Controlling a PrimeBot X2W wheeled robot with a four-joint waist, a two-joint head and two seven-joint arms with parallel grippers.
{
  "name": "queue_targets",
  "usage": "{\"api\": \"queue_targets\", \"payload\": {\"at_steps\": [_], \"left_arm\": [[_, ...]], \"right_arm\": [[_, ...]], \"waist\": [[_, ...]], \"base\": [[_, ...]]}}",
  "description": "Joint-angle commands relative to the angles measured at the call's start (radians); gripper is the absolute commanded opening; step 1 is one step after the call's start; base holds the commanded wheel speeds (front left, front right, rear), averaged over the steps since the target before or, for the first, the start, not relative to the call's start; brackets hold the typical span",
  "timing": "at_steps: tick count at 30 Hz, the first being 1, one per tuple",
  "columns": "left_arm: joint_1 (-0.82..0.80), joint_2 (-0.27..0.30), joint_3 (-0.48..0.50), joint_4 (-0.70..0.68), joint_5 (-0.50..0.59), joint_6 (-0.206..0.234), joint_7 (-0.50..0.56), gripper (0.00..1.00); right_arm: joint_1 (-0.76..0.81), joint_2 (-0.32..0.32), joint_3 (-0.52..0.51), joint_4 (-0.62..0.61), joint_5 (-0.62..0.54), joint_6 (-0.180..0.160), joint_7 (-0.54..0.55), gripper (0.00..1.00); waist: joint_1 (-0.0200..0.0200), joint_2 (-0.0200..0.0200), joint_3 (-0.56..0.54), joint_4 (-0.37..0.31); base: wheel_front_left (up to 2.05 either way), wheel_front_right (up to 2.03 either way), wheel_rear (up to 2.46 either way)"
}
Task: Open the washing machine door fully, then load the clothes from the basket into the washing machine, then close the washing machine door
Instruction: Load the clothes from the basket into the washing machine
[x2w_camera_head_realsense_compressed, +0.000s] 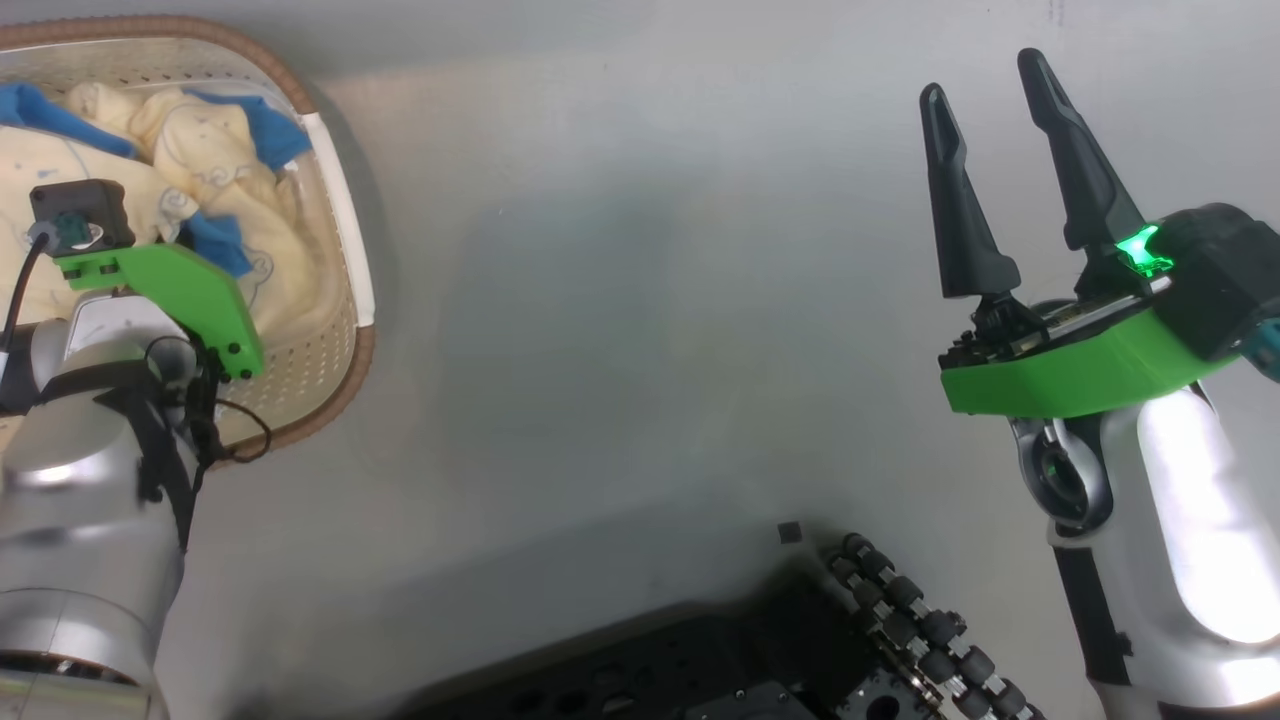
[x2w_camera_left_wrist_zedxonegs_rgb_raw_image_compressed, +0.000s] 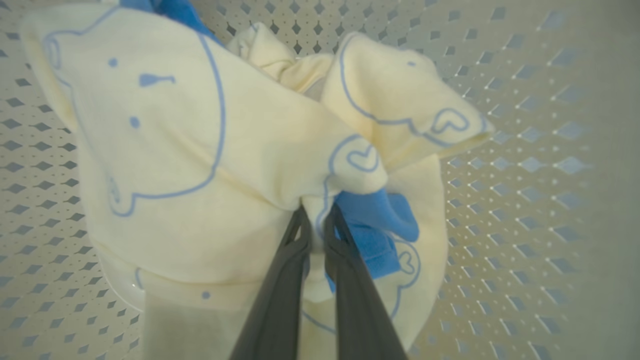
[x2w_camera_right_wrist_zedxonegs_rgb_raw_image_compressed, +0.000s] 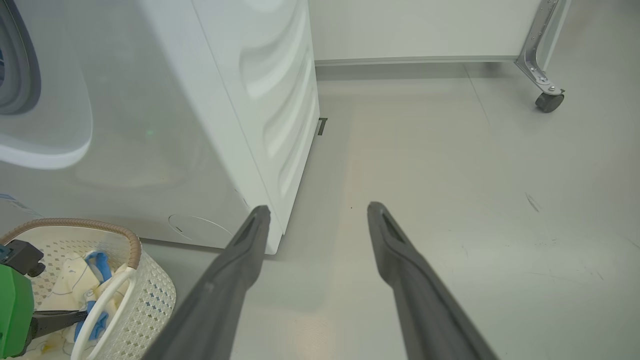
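Clothes (x2w_camera_left_wrist_zedxonegs_rgb_raw_image_compressed: 200, 150), pale yellow with blue bear outlines, are being pinched by the clenched left gripper (x2w_camera_left_wrist_zedxonegs_rgb_raw_image_compressed: 317, 212) inside the basket (x2w_camera_head_realsense_compressed: 300, 360), set on the floor (x2w_camera_head_realsense_compressed: 620, 300) near the washing machine (x2w_camera_right_wrist_zedxonegs_rgb_raw_image_compressed: 225, 100), while the right gripper (x2w_camera_head_realsense_compressed: 982, 75) is being held spread and empty.

1. The washing machine (x2w_camera_right_wrist_zedxonegs_rgb_raw_image_compressed: 165, 125): a white cabinet standing on the floor, with a smooth front and a ribbed side panel. A grey ring shows at the front's upper left edge.
2. The basket (x2w_camera_head_realsense_compressed: 310, 350): cream, with perforated walls, a brown rim and a white side handle. It stands upright on the floor, near the machine's front.
3. The clothes (x2w_camera_left_wrist_zedxonegs_rgb_raw_image_compressed: 200, 150): pale yellow with blue bear outlines and bright blue trim, bunched inside the basket. One fold is pinched between the left gripper (x2w_camera_left_wrist_zedxonegs_rgb_raw_image_compressed: 316, 212) fingers.
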Motion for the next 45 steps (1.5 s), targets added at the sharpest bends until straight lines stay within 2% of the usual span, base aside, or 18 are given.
{"api": "queue_targets", "payload": {"at_steps": [1,6,15,22,35,45], "left_arm": [[0.016,0.037,0.013,-0.001,-0.009,0.012,-0.003,0.00],[0.018,0.028,0.005,0.002,-0.007,0.027,-0.039,0.00],[0.043,0.012,-0.005,-0.001,-0.005,0.052,-0.164,0.00],[0.073,0.003,-0.007,-0.065,0.004,0.080,-0.216,0.00],[0.297,0.021,0.070,-0.483,0.071,0.134,-0.219,0.00],[0.458,0.018,0.121,-0.701,0.128,0.165,-0.219,0.00]], "right_arm": [[0.017,-0.008,0.010,-0.032,0.008,0.008,-0.009,1.00],[0.020,-0.008,-0.002,-0.031,0.003,0.008,-0.009,1.00],[0.042,-0.008,-0.030,-0.030,-0.021,0.008,-0.009,1.00],[0.077,-0.008,-0.064,-0.023,-0.042,0.008,-0.009,1.00],[0.151,-0.008,-0.117,-0.010,-0.060,0.008,-0.009,1.00],[0.220,-0.008,-0.139,0.014,-0.074,0.008,-0.009,1.00]], "waist": [[0.0000,0.0000,-0.002,0.003],[0.0000,0.0000,-0.019,0.023],[0.0000,0.0000,-0.085,0.068],[0.0000,0.0000,-0.156,0.106],[0.0000,0.0000,-0.335,0.155],[0.0000,0.0000,-0.475,0.183]], "base": [[0.00,0.00,0.00],[0.00,0.00,0.00],[0.00,0.00,0.00],[0.00,0.00,0.00],[0.00,0.00,0.00],[0.00,0.00,0.00]]}}
